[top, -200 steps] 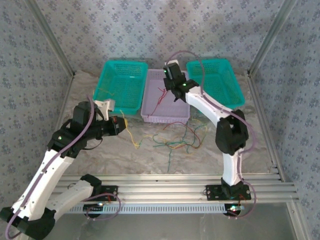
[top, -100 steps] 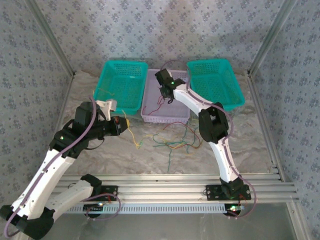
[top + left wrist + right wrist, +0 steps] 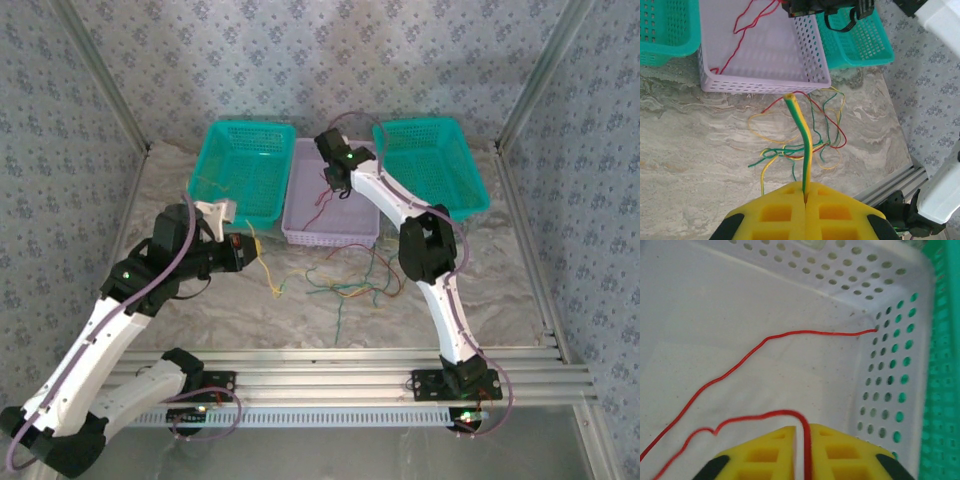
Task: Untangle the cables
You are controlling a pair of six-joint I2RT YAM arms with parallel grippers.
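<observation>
Cables [image 3: 352, 288] in three colours, three baskets [image 3: 330, 237]

A robotics lab test cell: aluminium frame posts [image 3: 100, 75] and patterned cloth walls [image 3: 300, 60] enclose a marble-look worktop [image 3: 200, 310], with a left arm [image 3: 95, 335] and a right arm [image 3: 455, 310] bolted to slotted rails [image 3: 330, 375] at its near edge.

Colour key. Left basket [image 3: 255, 150] and right basket [image 3: 430, 160] are teal mesh. The middle basket [image 3: 330, 237] is lilac, its walls dotted with round holes. Red cable [image 3: 765, 342] lies on the pale lilac floor. Striped cable [image 3: 807, 145] is green with a yellow band. Loose cables [image 3: 360, 282] are red, green and yellow-orange. Table [image 3: 200, 310] — cream marble, grey-brown veins. Walls [image 3: 300, 60] — blue-grey, with a small repeating flower print. Left gripper [image 3: 804, 195] and right gripper [image 3: 803, 435] have yellow pads [image 3: 777, 212]. Left arm [image 3: 95, 340] and right arm [image 3: 450, 310] are white with black joints.
</observation>
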